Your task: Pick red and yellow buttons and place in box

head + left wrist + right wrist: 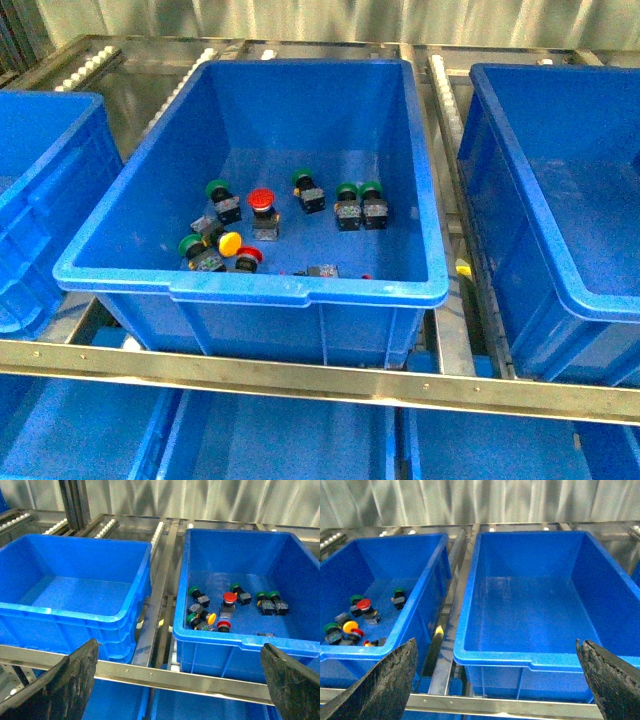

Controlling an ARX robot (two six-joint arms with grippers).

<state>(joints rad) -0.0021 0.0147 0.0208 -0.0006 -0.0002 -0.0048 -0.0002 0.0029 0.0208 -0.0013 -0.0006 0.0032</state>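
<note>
Nearest, the left gripper [178, 645]: jaws spread wide, nothing between them. The right gripper [496, 642] is the same, wide and empty. Neither arm shows in the front view. The middle crate [300, 292] on the roller rack holds the lot. Toward its near-left corner a yellow button [230, 242] lies just beside a red button [248, 258]. Further in, a second red button [260, 199] sits among green-capped switches [347, 192]. The box [75, 617], with stacked rims, stands left of this crate, its floor bare where visible. Judged: no pick begun. Next, the left arm should descend over the yellow cap, clear of its green neighbour.
</note>
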